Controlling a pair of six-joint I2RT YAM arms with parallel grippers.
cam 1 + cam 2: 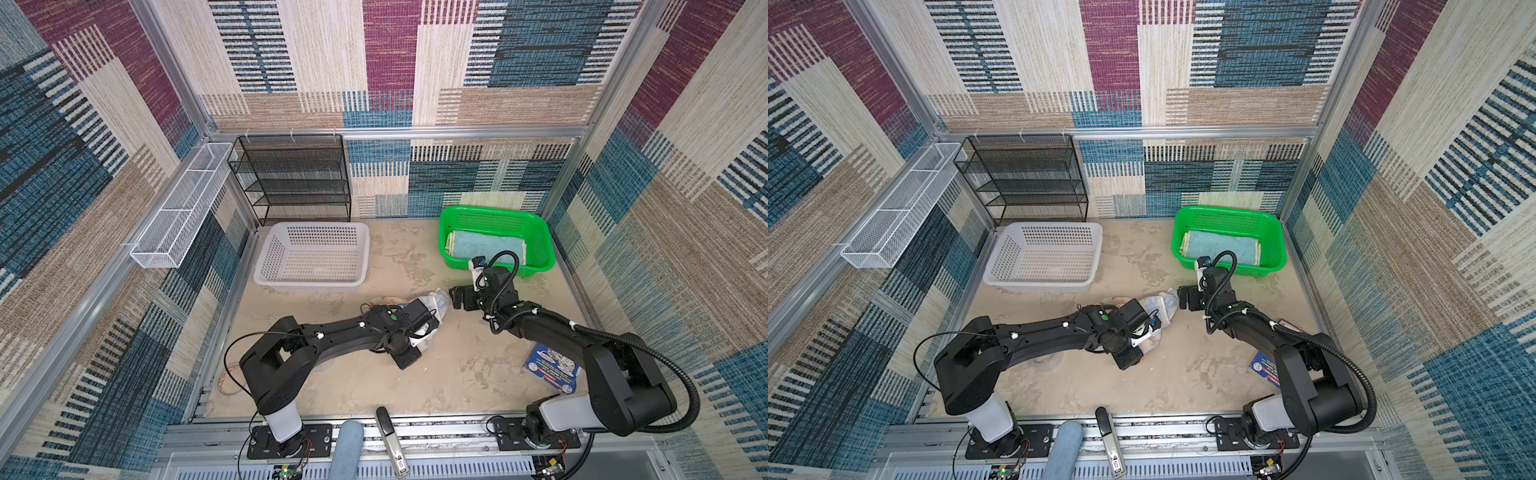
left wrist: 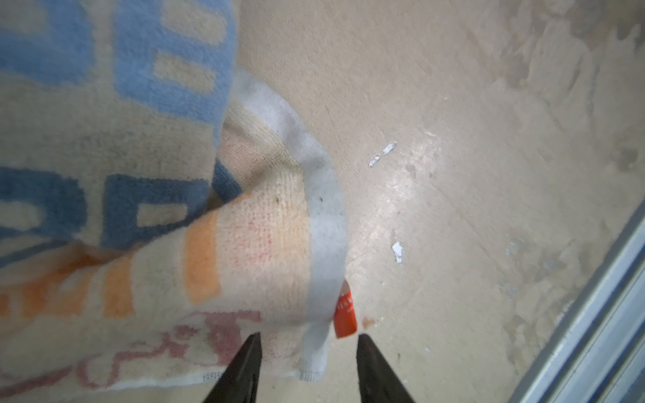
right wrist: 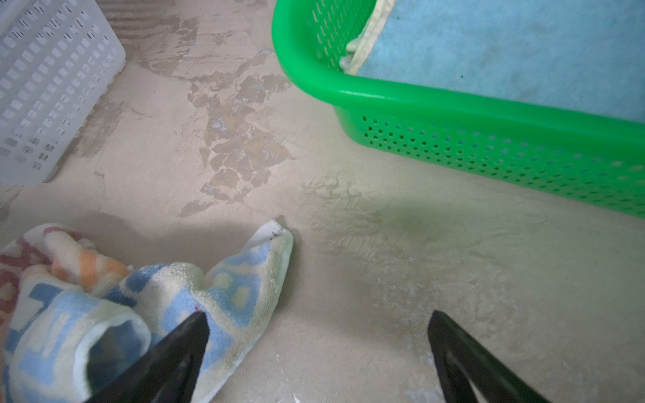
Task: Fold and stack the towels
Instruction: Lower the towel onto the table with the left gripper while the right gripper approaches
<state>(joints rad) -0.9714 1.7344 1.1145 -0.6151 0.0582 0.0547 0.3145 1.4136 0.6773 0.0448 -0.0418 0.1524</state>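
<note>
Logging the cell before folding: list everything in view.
white basket: one, white, table rear left
green basket: one, green, table rear right
folded towel: one, teal, yellow edge, inside green basket
crumpled towel: at least one, cream with blue and orange letters, table centre
mesh shelf: one, black, back wall
wire tray: one, white, left wall
printed packet: one, blue, beside right arm
left pincer: one, black, open over crumpled towel's edge
right pincer: one, black, open beside crumpled towel

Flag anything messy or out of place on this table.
The lettered towel lies crumpled mid-table, unfolded, while a blue towel sits folded in the green basket. The tabletop has brown patches where its coating looks flaked.
</note>
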